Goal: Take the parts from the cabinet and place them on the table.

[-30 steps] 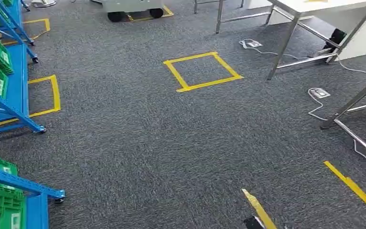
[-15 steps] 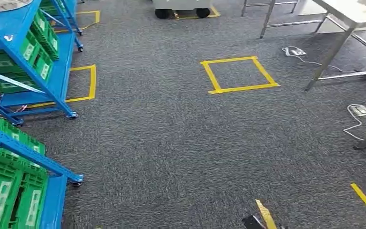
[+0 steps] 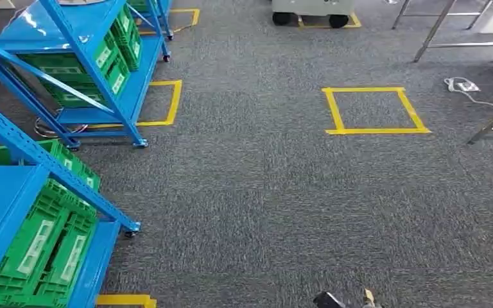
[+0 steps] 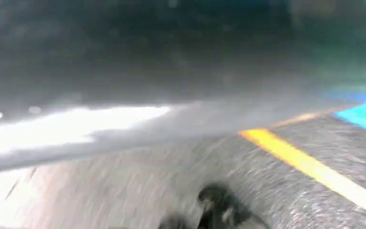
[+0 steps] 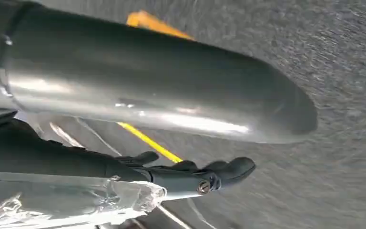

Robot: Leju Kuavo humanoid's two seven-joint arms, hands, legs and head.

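Note:
Two blue cabinets stand at the left, the nearer one (image 3: 13, 192) and a farther one (image 3: 96, 70), both loaded with green crates (image 3: 45, 247). At the picture's bottom edge shows a dark bit of my right hand (image 3: 327, 299). In the right wrist view my right hand (image 5: 190, 174) hangs over the carpet, its dark fingers stretched out. A crumpled clear plastic bag (image 5: 86, 202) lies against them, and whether they grip it is hidden. The left wrist view is blurred; a dark shape there may be my left hand (image 4: 219, 210).
Grey carpet (image 3: 250, 205) spreads ahead, with a yellow tape square (image 3: 375, 110) on it. Metal table legs (image 3: 433, 29) and a white cable (image 3: 465, 86) lie at the far right. A white wheeled cart (image 3: 311, 9) stands at the back. More tape (image 3: 167, 102) marks the floor beside the cabinets.
The camera has swung left: the cabinets have come further into the picture, while the tape square and table legs have slid right. No thing on the floor has moved.

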